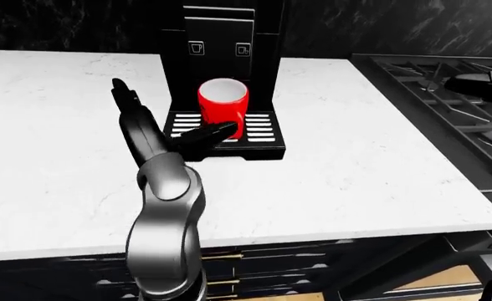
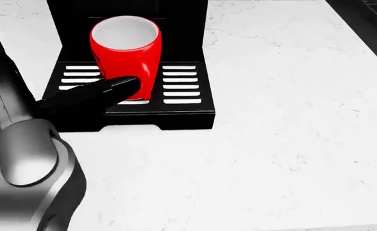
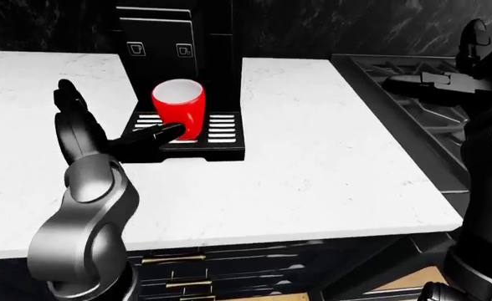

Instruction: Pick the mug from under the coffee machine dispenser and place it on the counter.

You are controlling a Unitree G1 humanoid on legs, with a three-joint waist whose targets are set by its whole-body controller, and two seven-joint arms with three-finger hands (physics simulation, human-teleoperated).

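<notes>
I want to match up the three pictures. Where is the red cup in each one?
Left-eye view: the red mug stands a little left of centre, upper half.
Head view: the mug is large, at upper left.
Right-eye view: the mug sits left of centre, upper half.
Shared landmark: the black coffee machine whose slotted tray it stands on.

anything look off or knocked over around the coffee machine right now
Nothing stands out. The red mug stands upright on the drip tray of the coffee machine, with no spill on the white counter. The left robot hand is open beside the mug's base.
</notes>
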